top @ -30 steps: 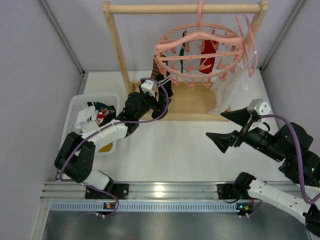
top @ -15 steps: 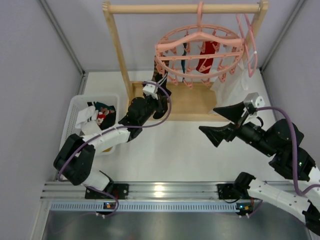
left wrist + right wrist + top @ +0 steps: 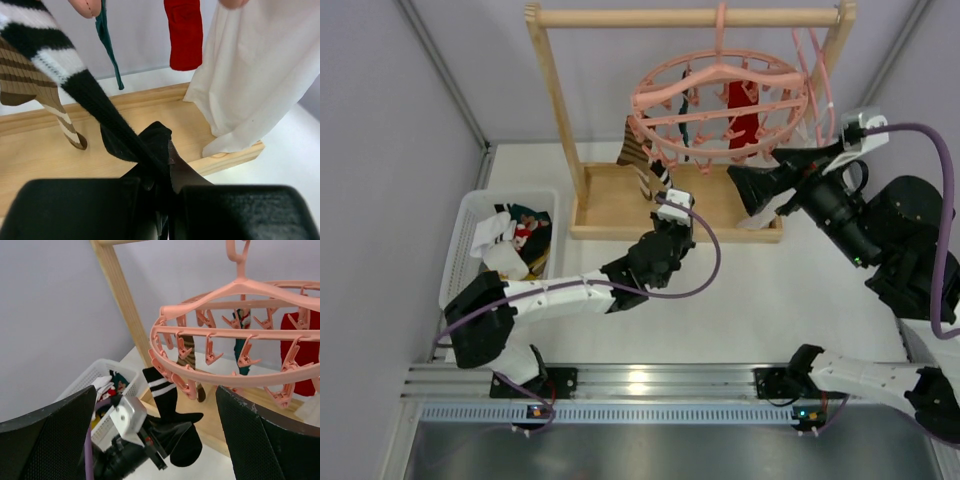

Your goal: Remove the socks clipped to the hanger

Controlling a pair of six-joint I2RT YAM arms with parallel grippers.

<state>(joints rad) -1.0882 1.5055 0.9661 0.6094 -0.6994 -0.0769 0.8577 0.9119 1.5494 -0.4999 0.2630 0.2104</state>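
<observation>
The round pink hanger (image 3: 638, 100) hangs by its hook from the wooden rack's bar. Clipped to it are a black sock with white stripes (image 3: 50, 60), a brown striped sock (image 3: 25, 85), a dark teal sock (image 3: 107, 45) and a red sock (image 3: 185, 32). My left gripper (image 3: 658, 205) sits below the ring's near left side, shut on the black sock's foot (image 3: 172, 432). That sock runs taut up to its clip. My right gripper (image 3: 760, 172) is open beside the ring's right side, level with it, with nothing between its fingers (image 3: 50, 440).
The wooden rack (image 3: 555, 90) stands on a board base (image 3: 610, 205). A large white garment (image 3: 250, 75) and a plain pink hanger (image 3: 820, 80) hang at the right end. A white basket (image 3: 465, 235) with several socks sits at the left.
My left gripper shut on the black sock and drew it up and to the right. My right arm swung up and back to the hanger's right side, staying open.
</observation>
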